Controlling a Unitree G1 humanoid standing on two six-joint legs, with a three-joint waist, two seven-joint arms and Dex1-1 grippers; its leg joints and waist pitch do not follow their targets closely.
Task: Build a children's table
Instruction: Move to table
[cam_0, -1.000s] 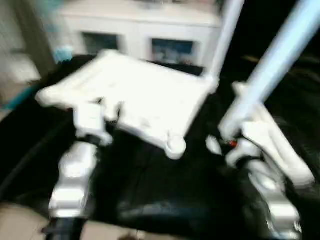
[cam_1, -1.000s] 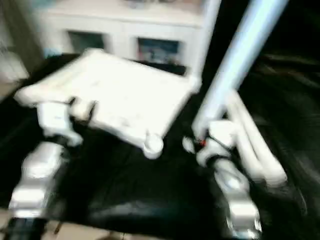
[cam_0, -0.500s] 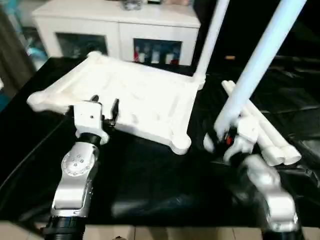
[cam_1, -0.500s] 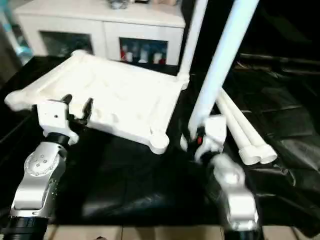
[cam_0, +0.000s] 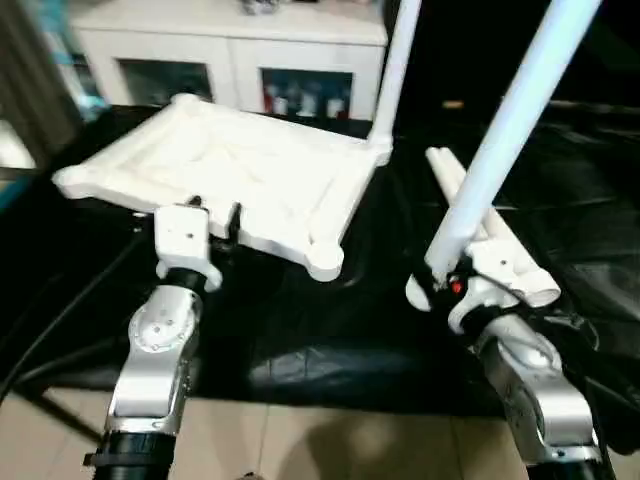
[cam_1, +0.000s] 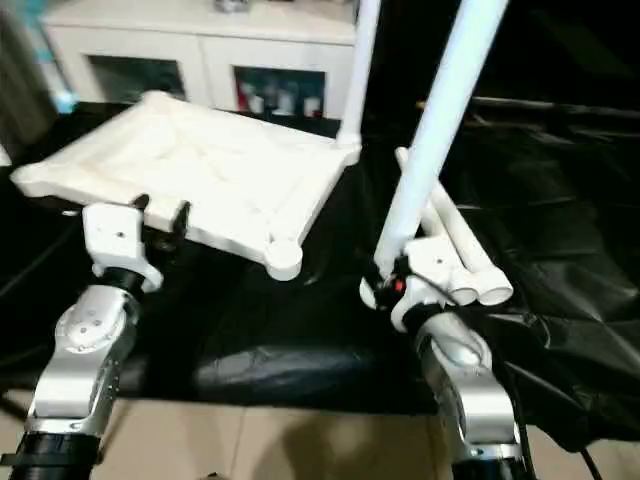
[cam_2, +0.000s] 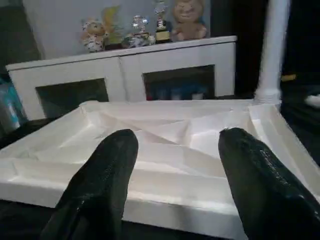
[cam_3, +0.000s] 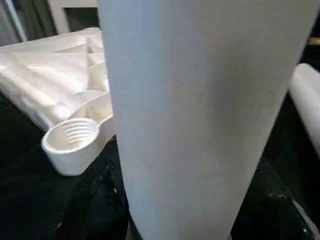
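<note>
The white ribbed table top (cam_0: 230, 170) lies underside up on the black sheet. One white leg (cam_0: 395, 70) stands in its far right corner socket. The near right socket (cam_0: 325, 258) is empty, and its thread shows in the right wrist view (cam_3: 75, 137). My right gripper (cam_0: 440, 285) is shut on a second leg (cam_0: 510, 130), held upright and leaning, its lower end to the right of that socket. Two more legs (cam_0: 500, 255) lie on the sheet behind it. My left gripper (cam_0: 212, 215) stands open at the top's near edge, its fingers (cam_2: 107, 165) apart.
The large black-sheeted table (cam_0: 300, 330) carries everything, and its front edge runs just ahead of my forearms, with tan floor (cam_0: 300, 440) below. A white cabinet with glass doors (cam_0: 230, 50) stands behind. A black cable (cam_0: 60, 320) hangs at the left.
The camera has shifted, so more floor shows. The right gripper and its leg have come a little nearer the table's front edge, away from the near socket. The left gripper stays open at the top's edge.
</note>
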